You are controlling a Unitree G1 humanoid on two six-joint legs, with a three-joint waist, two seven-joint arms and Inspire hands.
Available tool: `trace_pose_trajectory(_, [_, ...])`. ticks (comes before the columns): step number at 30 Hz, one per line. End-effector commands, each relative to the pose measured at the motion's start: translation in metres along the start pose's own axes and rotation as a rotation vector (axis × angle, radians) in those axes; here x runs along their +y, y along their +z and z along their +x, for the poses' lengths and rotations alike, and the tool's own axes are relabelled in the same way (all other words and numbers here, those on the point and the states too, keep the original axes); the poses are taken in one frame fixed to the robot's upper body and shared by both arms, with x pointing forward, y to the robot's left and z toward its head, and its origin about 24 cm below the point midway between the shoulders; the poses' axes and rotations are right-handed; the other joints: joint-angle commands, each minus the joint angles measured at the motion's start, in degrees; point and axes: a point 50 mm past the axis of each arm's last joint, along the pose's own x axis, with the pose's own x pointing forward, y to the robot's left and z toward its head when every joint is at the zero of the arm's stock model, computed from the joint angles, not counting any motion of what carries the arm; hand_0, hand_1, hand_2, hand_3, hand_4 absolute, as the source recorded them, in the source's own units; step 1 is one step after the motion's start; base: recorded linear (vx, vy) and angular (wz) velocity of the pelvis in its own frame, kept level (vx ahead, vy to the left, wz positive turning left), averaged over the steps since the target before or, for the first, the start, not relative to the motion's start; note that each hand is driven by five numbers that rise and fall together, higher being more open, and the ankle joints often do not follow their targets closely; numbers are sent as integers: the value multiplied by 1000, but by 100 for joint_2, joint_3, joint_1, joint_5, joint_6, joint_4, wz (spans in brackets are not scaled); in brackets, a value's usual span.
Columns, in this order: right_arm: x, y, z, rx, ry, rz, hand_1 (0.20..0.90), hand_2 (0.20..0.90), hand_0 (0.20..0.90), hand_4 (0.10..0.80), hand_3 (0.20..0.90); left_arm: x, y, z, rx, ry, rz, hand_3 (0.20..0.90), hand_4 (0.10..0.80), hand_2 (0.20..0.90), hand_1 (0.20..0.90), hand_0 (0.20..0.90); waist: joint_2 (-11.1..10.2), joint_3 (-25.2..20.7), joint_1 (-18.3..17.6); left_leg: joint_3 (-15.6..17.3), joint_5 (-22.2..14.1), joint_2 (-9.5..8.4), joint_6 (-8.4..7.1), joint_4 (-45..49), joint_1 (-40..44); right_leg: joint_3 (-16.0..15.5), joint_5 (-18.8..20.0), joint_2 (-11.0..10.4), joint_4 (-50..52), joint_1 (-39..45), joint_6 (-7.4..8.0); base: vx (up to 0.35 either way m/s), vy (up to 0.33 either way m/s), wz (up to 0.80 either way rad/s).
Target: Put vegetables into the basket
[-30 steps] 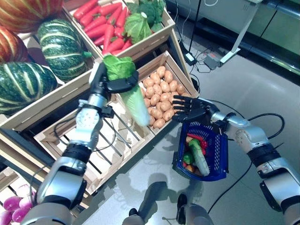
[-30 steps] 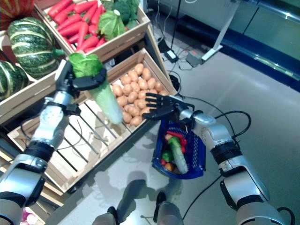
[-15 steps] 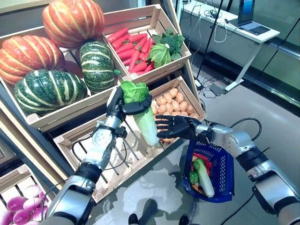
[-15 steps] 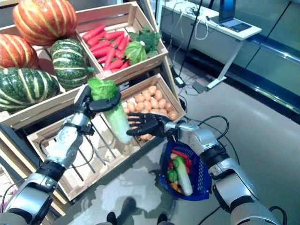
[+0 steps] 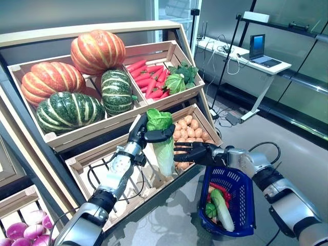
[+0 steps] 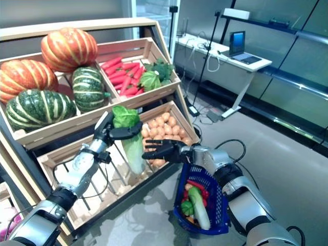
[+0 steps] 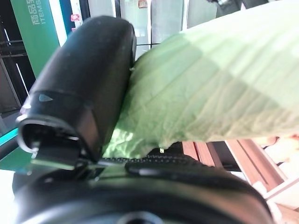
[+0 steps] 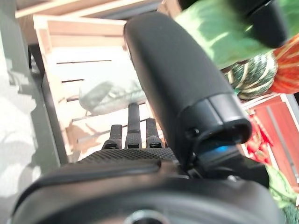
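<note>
My left hand [image 5: 139, 134] is shut on a napa cabbage [image 5: 164, 148], gripping its leafy green top so the pale stalk hangs down in front of the lower crates. In the left wrist view the thumb [image 7: 84, 84] presses against the cabbage leaf [image 7: 210, 84]. My right hand [image 5: 199, 152] is open, its straight fingers reaching toward the cabbage stalk from the right, close to it. A blue basket [image 5: 245, 202] hangs below the right wrist. It holds a pale green long vegetable [image 5: 221, 207], something red and a small green piece.
A wooden stand holds pumpkins [image 5: 97, 51], carrots [image 5: 151, 79], leafy greens [image 5: 177, 82] and potatoes [image 5: 187, 128]. Behind the cabbage is an empty slatted crate [image 5: 102, 169]. Purple turnips [image 5: 23, 233] lie at the lower left. A desk with a laptop [image 5: 256, 48] stands at the back right.
The camera has tilted up, showing more of the stand. My right hand's fingers have come closer to the hanging cabbage. The left hand keeps its hold.
</note>
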Motion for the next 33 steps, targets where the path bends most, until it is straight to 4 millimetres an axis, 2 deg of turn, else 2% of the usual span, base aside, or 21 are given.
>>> trace_pose_trajectory(1, [12, 63, 5, -254, -190, -196, 900, 900, 900, 800, 900, -46, 51, 33, -258, -98, -139, 300, 400, 300, 300, 300, 109, -483, 129, 78, -922, -256, 257, 26, 204, 125, -443, 256, 17, 32, -412, 10, 13, 6])
trace_pose_trajectory(8, [23, 74, 3, -381, -437, -317, 900, 900, 900, 800, 900, -52, 53, 33, -261, -62, -144, 300, 400, 300, 300, 300, 180, -433, 70, 7, -939, -283, 298, 26, 215, 250, -440, 261, 17, 37, -432, 1, 2, 1])
trace_pose_trajectory(14, [24, 68, 1, -389, -502, -365, 900, 900, 900, 800, 900, -48, 56, 34, -270, -30, -165, 300, 400, 300, 300, 300, 212, -408, 36, -38, -946, -291, 314, 26, 214, 316, -446, 253, 17, 34, -430, 0, 0, 0])
trace_pose_trajectory(18, [26, 49, 10, -321, -417, -296, 900, 900, 900, 800, 900, -47, 57, 34, -272, -33, -193, 300, 400, 300, 300, 300, 207, -409, 64, -61, -959, -289, 313, 26, 237, 298, -465, 245, 17, 67, -430, 0, 0, 0])
trace_pose_trajectory(24, [25, 32, 18, -222, -327, -242, 900, 900, 900, 800, 900, -48, 56, 35, -270, -54, -204, 300, 400, 300, 300, 300, 192, -415, 87, -76, -976, -288, 306, 26, 256, 265, -481, 239, 17, 93, -430, 0, 0, 0])
trace_pose_trajectory(29, [31, 8, 28, -100, -117, -84, 900, 900, 900, 800, 900, -51, 57, 36, -270, -82, -215, 300, 400, 300, 300, 300, 173, -452, 133, -93, -984, -290, 305, 26, 278, 215, -507, 233, 17, 130, -439, 0, 0, 0])
trace_pose_trajectory(30, [36, -1, 31, -72, -11, 0, 900, 900, 900, 800, 900, -51, 57, 36, -270, -100, -220, 300, 400, 300, 300, 300, 171, -467, 160, -98, -980, -289, 299, 26, 278, 183, -511, 228, 17, 140, -440, 0, 0, 0])
trace_pose_trajectory(33, [44, -10, 32, -63, 177, 96, 900, 900, 900, 800, 900, -52, 55, 35, -264, -140, -236, 300, 400, 300, 300, 300, 164, -496, 211, -122, -976, -286, 291, 26, 273, 128, -517, 229, 17, 154, -447, 13, -1, 5])
